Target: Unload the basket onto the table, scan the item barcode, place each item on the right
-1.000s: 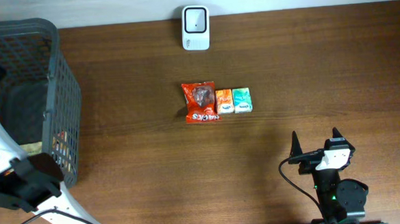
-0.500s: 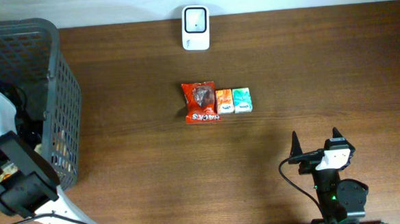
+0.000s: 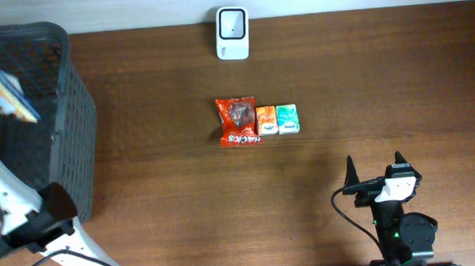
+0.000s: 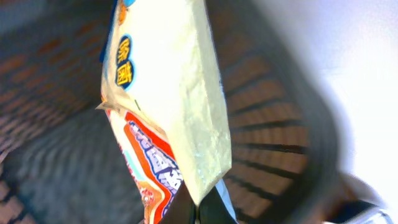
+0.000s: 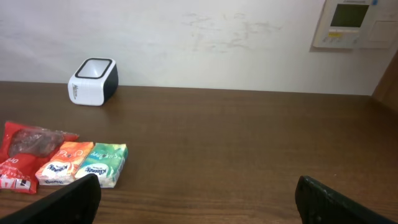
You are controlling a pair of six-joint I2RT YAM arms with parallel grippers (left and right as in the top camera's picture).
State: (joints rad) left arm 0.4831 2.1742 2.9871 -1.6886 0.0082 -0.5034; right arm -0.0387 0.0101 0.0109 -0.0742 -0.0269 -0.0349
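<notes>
Dark wooden worktop (image 3: 381,76) with a grey basket (image 3: 74,117) at its left edge. Left hand (image 4: 198,208) is clenched on one edge of a sanitising-product packet (image 3: 3,92), held over the basket. Right hand (image 3: 374,165) rests splayed and empty. This looks like the pick-up step; next, the packet likely needs carrying to the white scanner (image 3: 232,22), barcode facing it.

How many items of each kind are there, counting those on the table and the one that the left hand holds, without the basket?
Snack bags: 1 (red snack bag)
Sanitising-product packets: 1 (pale packet in the left hand)
Small packs: 2 (orange pack; teal pack)
Barcode scanner: 1
Total: 5
</notes>
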